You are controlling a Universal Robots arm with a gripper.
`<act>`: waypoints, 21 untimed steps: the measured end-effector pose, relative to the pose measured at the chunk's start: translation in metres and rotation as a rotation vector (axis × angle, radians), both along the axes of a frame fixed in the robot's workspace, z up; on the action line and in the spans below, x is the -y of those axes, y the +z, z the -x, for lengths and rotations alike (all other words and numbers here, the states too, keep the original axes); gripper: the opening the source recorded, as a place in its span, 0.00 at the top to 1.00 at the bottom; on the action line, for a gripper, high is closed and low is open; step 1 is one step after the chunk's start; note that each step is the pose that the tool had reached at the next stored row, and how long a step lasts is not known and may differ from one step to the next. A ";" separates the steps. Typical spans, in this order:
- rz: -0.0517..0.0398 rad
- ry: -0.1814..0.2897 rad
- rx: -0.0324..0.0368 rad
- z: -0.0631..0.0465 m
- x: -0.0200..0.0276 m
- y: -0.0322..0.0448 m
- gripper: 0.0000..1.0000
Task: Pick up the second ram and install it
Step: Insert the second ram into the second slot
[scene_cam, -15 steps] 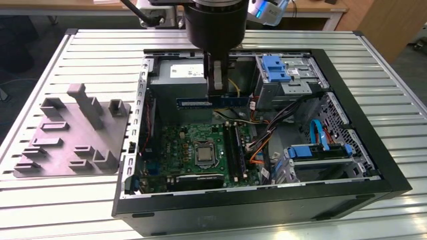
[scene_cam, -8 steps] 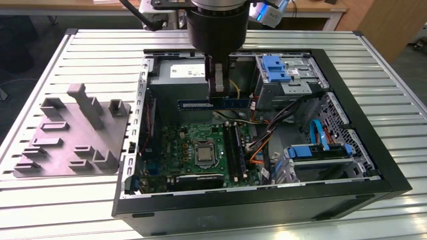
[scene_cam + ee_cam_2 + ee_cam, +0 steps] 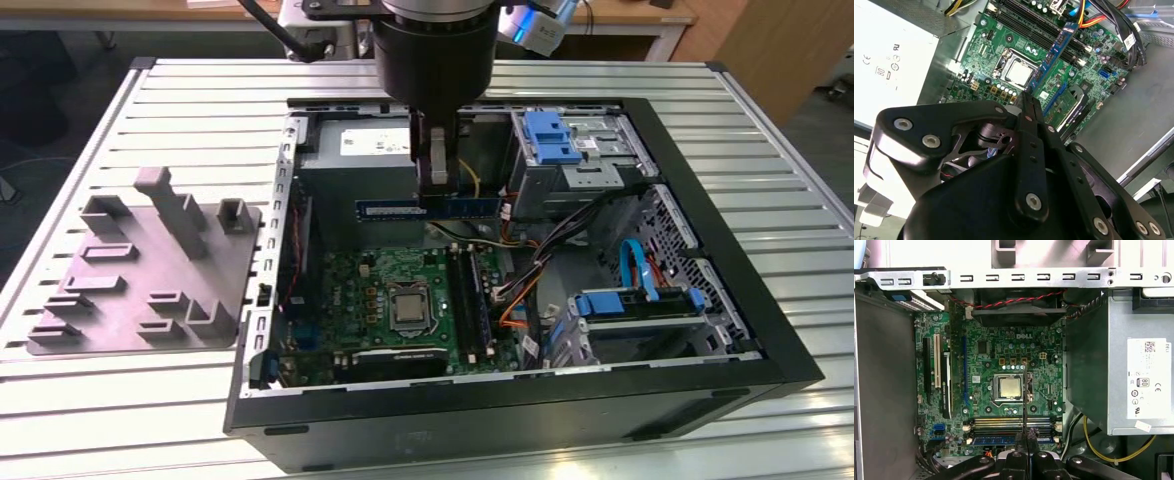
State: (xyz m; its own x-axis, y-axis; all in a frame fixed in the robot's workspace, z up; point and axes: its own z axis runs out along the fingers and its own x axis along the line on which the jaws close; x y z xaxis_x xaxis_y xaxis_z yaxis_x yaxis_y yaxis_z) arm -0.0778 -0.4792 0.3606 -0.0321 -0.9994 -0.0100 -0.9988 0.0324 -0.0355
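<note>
The end effector reaches down from the upper middle of the exterior view, clenched on the second ram; the stick hangs level, its length running across the frame, gripped near its middle. It sits above the open computer case, over the line where the power supply meets the upper edge of the green motherboard; the case lies on the slatted metal surface. The memory slots run up and down the frame at the lower middle, so the stick lies crosswise to them and apart from them; the grey fixture plate rests on the surface at the exterior view's left, beside the case. In the first wrist view the second ram shows edge-on as a thin dark line rising from the end effector, crossing the memory slots and the side of the processor socket; one slot carries a blue strip along its length. In the second wrist view the second ram stretches away from the fingers as a blue bar over the board.
</note>
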 end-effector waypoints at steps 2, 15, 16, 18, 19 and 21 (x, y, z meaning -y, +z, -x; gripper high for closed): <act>0.0000 0.000 0.0000 0.000 0.0000 0.0000 0.89; -0.0002 -0.127 0.0001 0.000 0.0000 -0.0010 0.89; -0.0001 -0.145 0.0001 0.000 0.0000 -0.0011 0.89; -0.0001 -0.181 0.0000 0.000 0.0000 -0.0014 0.89; -0.0001 -0.199 0.0000 0.000 0.0000 -0.0015 0.89; 0.0000 -0.237 0.0000 0.000 0.0000 -0.0018 0.89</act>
